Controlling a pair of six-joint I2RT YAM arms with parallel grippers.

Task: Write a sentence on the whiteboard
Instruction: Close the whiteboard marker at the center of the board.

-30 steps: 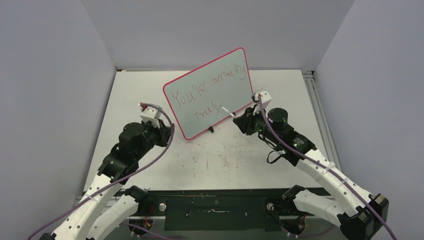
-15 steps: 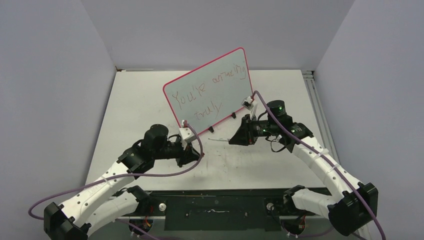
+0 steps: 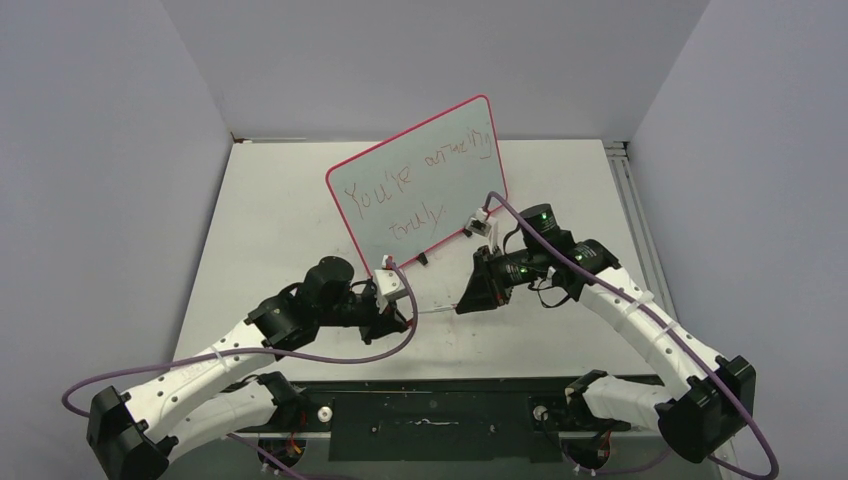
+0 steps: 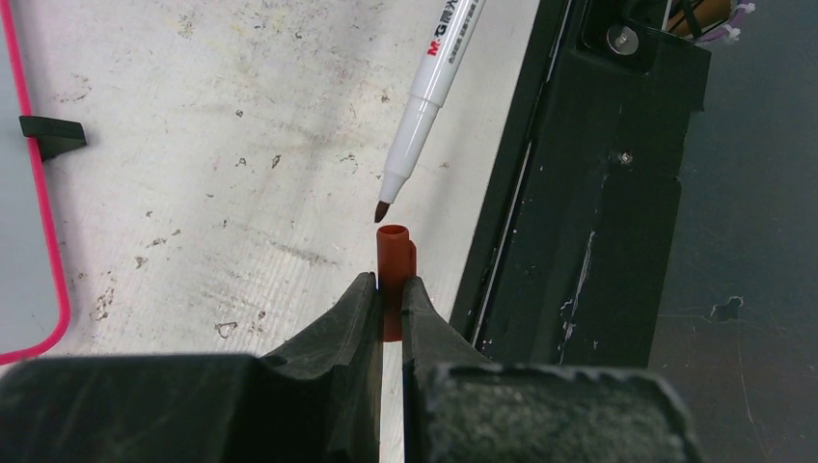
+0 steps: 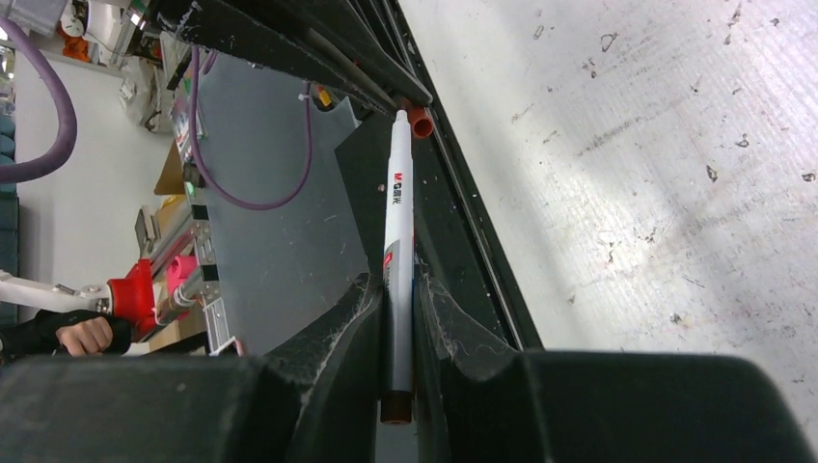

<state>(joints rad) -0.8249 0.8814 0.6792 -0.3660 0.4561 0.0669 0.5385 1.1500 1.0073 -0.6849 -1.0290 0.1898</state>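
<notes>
Overhead and wrist views of the capping stage. The whiteboard (image 3: 468,195), pink-rimmed and propped on black clip feet (image 4: 48,135), stands tilted at the far middle of the tabletop (image 3: 270,220). The sentence (image 3: 375,192) runs across it in two lines of thin reddish-brown script. Nearer than the board, both arms meet over the tabletop's near middle. The left claw (image 4: 388,289) is clenched on a reddish-brown cap (image 4: 391,253), whose open mouth points away from the claw. The right claw (image 5: 395,289) is clenched on the white barrel of the marker (image 5: 397,203). The marker's dark tip faces the cap in line with it, just beside its mouth; the left wrist view shows a narrow gap between them. Cap and marker hang above the tabletop, close to the black base rail (image 3: 440,420) at its near edge.
</notes>
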